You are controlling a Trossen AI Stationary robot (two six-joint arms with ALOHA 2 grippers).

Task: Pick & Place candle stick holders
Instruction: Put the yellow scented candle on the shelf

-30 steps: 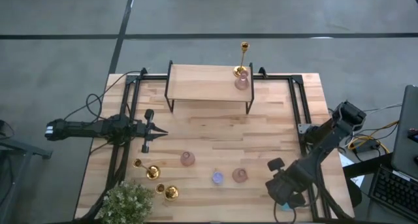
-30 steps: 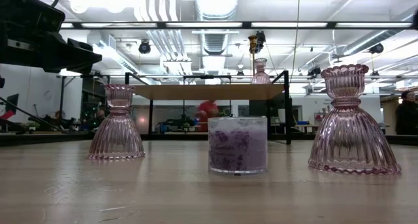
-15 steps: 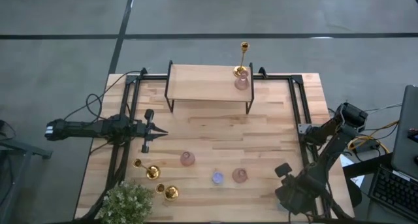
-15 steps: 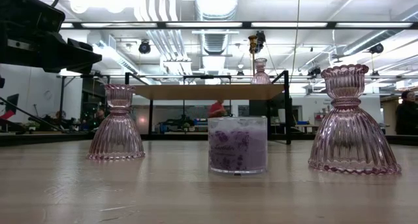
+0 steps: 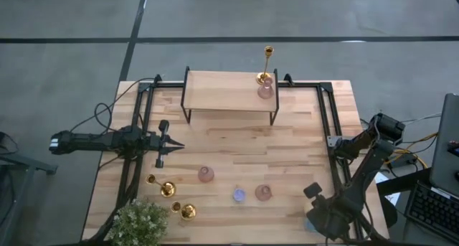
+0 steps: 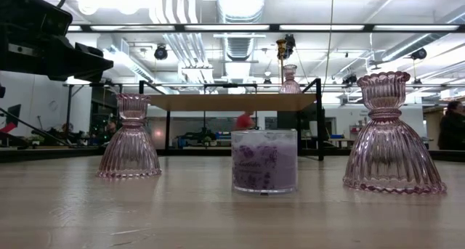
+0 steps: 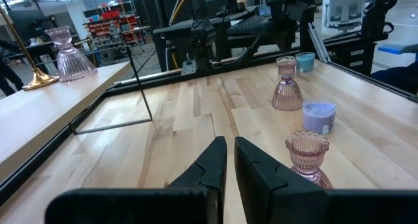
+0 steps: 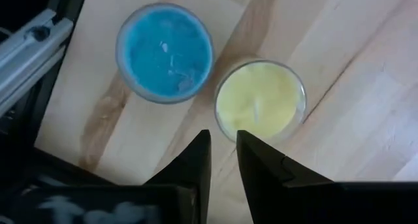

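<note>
One gold candlestick (image 5: 267, 65) stands upright on the wooden shelf (image 5: 226, 90) at the table's far side; its base also shows in the left wrist view (image 7: 38, 80). Two more gold candlesticks (image 5: 161, 186) (image 5: 183, 210) stand upright at the near left, beside a potted plant. My left gripper (image 5: 176, 145) (image 7: 230, 160) is shut and empty at the table's left side, pointing right. My right gripper (image 5: 319, 219) (image 8: 223, 152) is part open and empty, pointing down over a blue candle (image 8: 164, 53) and a yellow candle (image 8: 260, 101) at the near right corner.
Pink glass holders stand on the table (image 5: 206, 175) (image 5: 263, 193) and on the shelf (image 5: 266, 91). A purple candle (image 5: 239, 196) (image 6: 264, 160) sits between the two on the table. A potted plant (image 5: 140, 223) is at the near left corner. Black metal rails (image 5: 326, 124) run along both sides.
My right arm has drawn back toward the table's near right corner, ending above the blue and yellow candles. The candlesticks and the left arm have kept still.
</note>
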